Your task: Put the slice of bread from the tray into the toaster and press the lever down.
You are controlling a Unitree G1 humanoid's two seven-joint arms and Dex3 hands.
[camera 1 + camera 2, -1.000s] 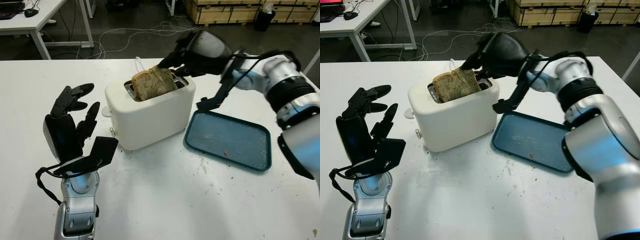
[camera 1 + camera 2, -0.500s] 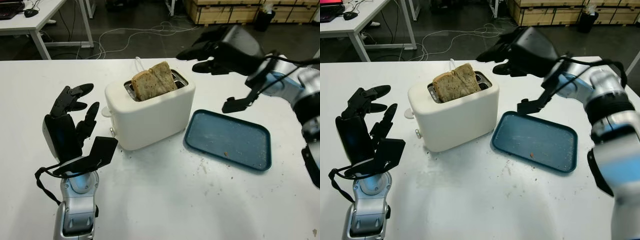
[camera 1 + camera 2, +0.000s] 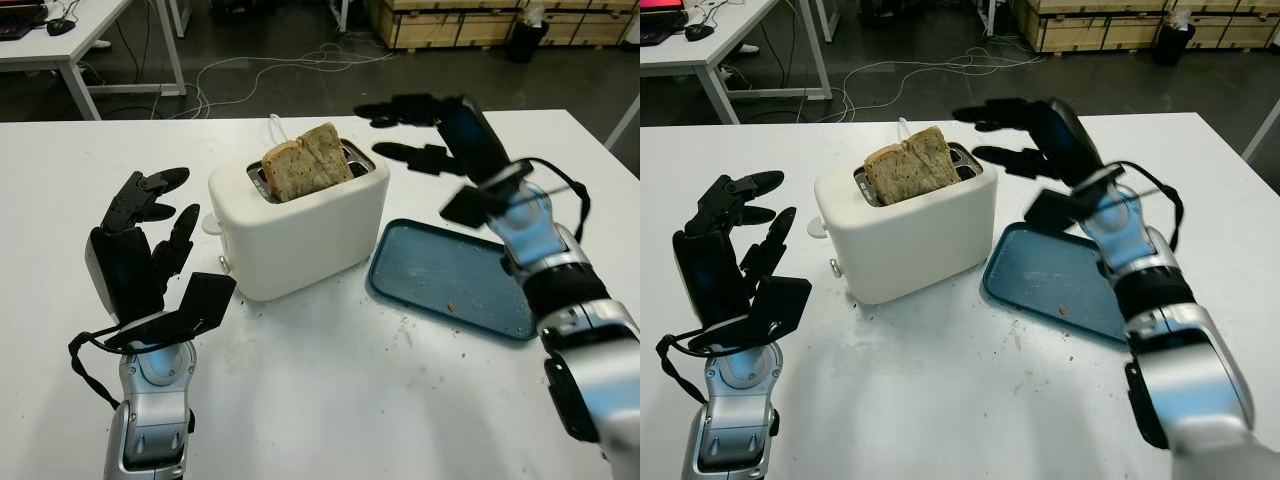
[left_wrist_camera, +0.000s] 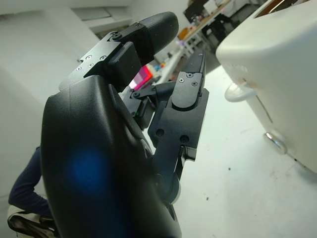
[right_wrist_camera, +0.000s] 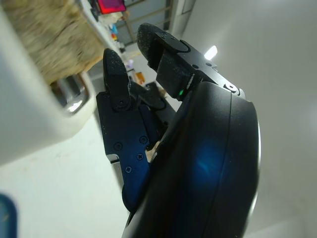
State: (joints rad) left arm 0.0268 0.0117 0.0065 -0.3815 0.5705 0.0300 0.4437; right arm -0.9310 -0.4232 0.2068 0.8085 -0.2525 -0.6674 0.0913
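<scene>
Brown seeded slice of bread stands tilted in the slot of the white plastic toaster mid-table, top half protruding. Right hand open, holding nothing, raised beside the toaster above the far end of the blue rectangular tray. Left hand open, upright near the table's front-left edge, apart from the toaster.

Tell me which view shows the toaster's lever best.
The left wrist view: the lever sticks out from the end of the toaster that faces the open left hand, seen whole. The right eye view shows the same. The left eye view has it whole but small. The right wrist view catches the bread and slot end instead.
</scene>
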